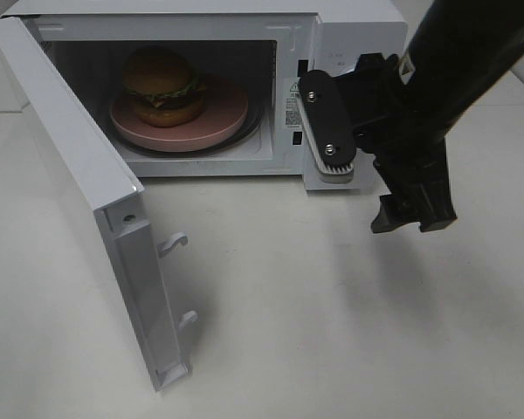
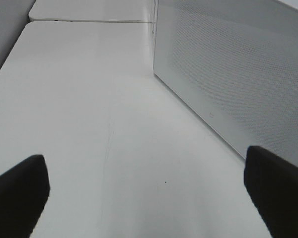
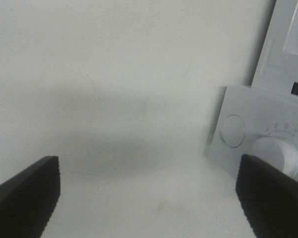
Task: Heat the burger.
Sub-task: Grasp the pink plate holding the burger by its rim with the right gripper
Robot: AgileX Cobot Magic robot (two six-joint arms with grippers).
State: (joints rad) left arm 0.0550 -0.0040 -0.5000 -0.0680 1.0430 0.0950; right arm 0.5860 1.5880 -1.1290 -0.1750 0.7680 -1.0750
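The burger [image 1: 162,85], with a golden-brown bun, green lettuce and a dark patty, sits on a pink plate [image 1: 227,118] inside the open white microwave [image 1: 175,17]. Its door [image 1: 79,175] is swung wide to the left. My right gripper [image 1: 413,214] hangs in front of the microwave's control panel [image 1: 332,39], pointing down above the table, open and empty. In the right wrist view its fingers [image 3: 25,198] stand wide apart [image 3: 149,198], with the panel's knob [image 3: 280,156] beside them. My left gripper [image 2: 149,198] is open and empty over bare table; it is out of the high view.
The white table [image 1: 332,332] spreads in front of the microwave. Two white latch hooks [image 1: 173,244] stick out of the door's edge. The left wrist view shows a white perforated microwave panel [image 2: 238,74] beside the left gripper and a table seam [image 2: 89,21] beyond.
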